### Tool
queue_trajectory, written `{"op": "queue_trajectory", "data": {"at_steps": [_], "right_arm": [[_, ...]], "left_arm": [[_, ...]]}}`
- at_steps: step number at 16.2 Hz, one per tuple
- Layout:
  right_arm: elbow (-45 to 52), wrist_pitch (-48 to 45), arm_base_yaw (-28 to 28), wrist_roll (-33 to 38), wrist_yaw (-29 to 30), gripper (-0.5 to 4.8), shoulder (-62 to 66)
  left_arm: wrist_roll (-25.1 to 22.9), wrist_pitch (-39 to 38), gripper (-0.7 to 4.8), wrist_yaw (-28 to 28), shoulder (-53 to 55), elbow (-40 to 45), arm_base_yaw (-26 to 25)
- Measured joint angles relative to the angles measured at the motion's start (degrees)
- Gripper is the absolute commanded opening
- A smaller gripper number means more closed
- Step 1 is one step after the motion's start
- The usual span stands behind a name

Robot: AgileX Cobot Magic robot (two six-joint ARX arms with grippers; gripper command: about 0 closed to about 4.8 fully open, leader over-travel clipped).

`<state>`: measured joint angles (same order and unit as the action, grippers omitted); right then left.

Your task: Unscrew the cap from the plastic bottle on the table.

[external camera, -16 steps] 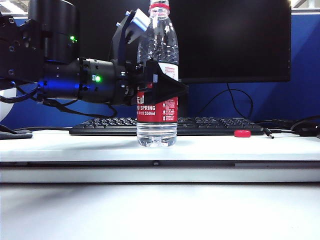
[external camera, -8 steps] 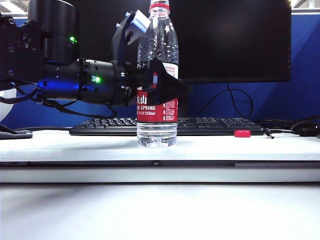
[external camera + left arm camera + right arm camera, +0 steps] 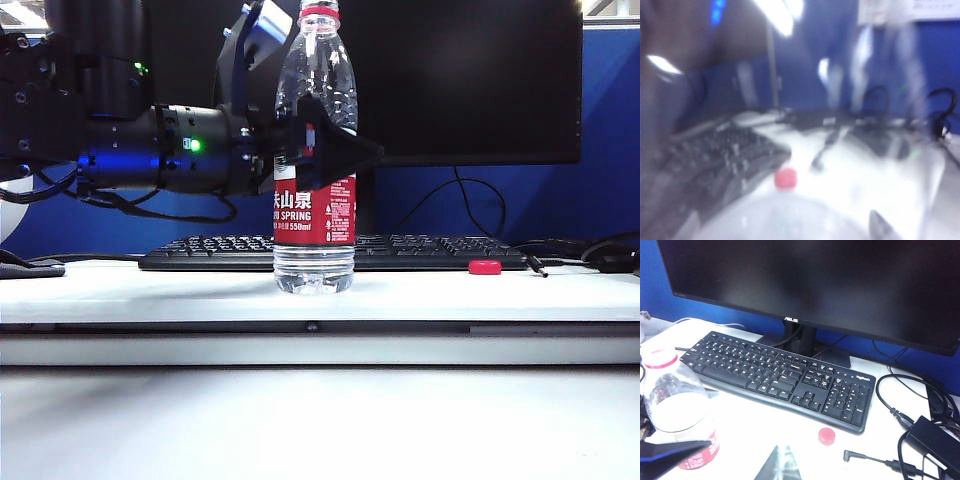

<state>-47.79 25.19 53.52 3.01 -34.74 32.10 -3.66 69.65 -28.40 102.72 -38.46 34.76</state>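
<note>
The plastic bottle [image 3: 315,230] stands upright on the table [image 3: 150,290]; its mouth is bare, with only the red neck ring at the top. The red cap [image 3: 485,266] lies on the table by the keyboard's right end, also seen as cap [image 3: 827,436] and cap [image 3: 785,178]. My left gripper [image 3: 345,152] is open, its fingers on either side of the bottle's body at the upper part of the label. The blurred left wrist view shows the bottle [image 3: 785,215] between the wide-apart fingers [image 3: 882,227]. My right gripper [image 3: 783,462] is shut and empty, away from the bottle [image 3: 675,405].
A black keyboard [image 3: 400,250] and a dark monitor [image 3: 470,80] stand behind the bottle. Cables and a power brick [image 3: 932,440] lie at the right, with a loose plug [image 3: 850,456] near the cap.
My left gripper has opened wider and lifted up along the bottle, uncovering more of the label. The bottle, the cap and the right arm have stayed put.
</note>
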Motion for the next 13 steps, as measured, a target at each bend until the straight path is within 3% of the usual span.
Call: {"op": "queue_trajectory", "data": {"at_steps": [4,13], "right_arm": [[0.00,0.02,0.00,0.79,0.00,-0.04,0.00],[0.00,0.04,0.02,1.25,0.00,-0.04,0.00]], "left_arm": [[2.01,10.97,4.79,-0.02,-0.02,0.00,0.00],[3.21,11.61,4.79,-0.04,-3.67,0.15,-0.04]]}}
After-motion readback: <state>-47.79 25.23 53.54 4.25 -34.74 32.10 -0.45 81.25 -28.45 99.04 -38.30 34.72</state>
